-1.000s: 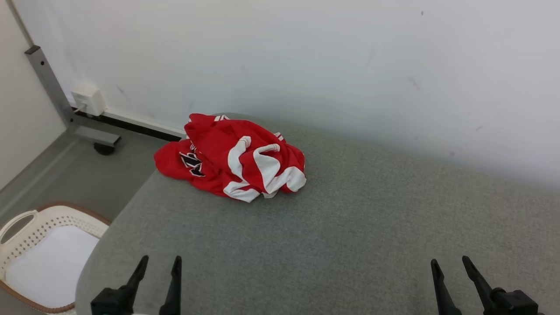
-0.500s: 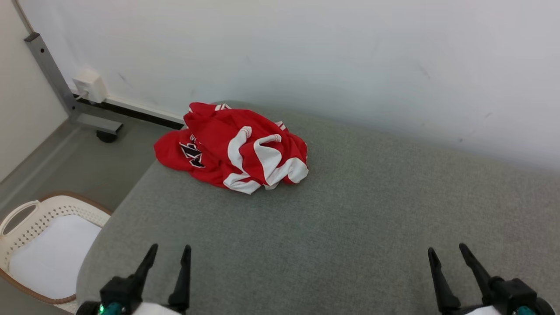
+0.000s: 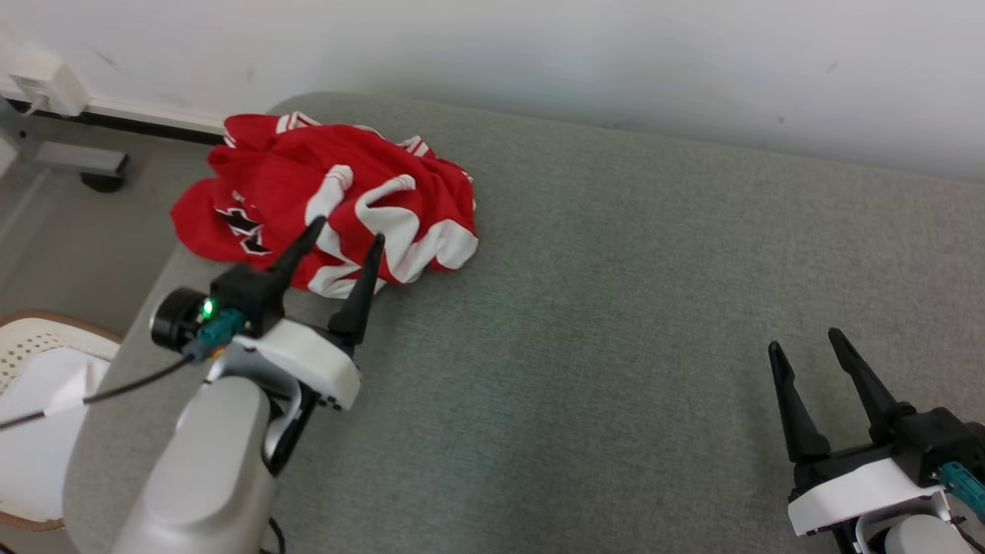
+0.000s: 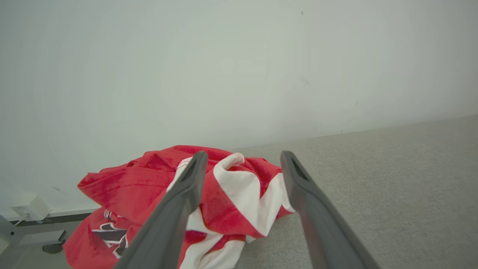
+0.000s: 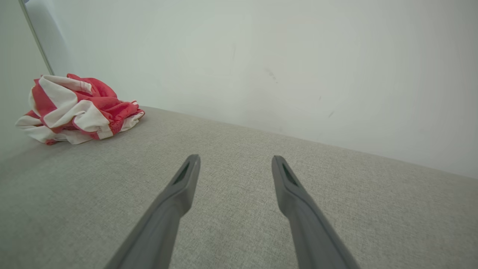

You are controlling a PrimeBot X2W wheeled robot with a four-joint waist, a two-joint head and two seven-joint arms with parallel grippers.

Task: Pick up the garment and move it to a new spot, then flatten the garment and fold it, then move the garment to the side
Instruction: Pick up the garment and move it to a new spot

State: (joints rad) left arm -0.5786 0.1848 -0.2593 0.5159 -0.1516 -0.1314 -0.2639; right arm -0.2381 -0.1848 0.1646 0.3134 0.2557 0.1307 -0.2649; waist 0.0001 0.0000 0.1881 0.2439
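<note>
Closest to the head camera is the left arm's pale forearm [image 3: 206, 462]. It comes up from the bottom edge and leans a bit to the right, with the wrist angled so the left gripper [image 3: 348, 229] points at the shirt [image 3: 292, 165]. Its two dark fingers are spread wide with nothing between them. The tips sit right at the near edge of the shirt, and honestly there's no telling whether they touch it. The left wrist view shows the same thing: fingers apart, the shirt just beyond and below them. Over at the lower right, the right gripper [image 3: 804, 339] hangs low over the bare grey cushion [image 3: 616, 269], fingers pointing up and slightly left. It's also wide open and empty, well apart from the shirt. Further back, the shirt itself is red with white stripes and a dark logo. It lies crumpled in a heap at the far left corner of the cushion, with one side hanging a bit past the left edge. Down on the floor off that edge there's a white basket [image 3: 31, 335] with a brown rim. Behind everything is a plain white wall [image 3: 577, 46], with a small white box [image 3: 38, 73] at its foot on the far left.
</note>
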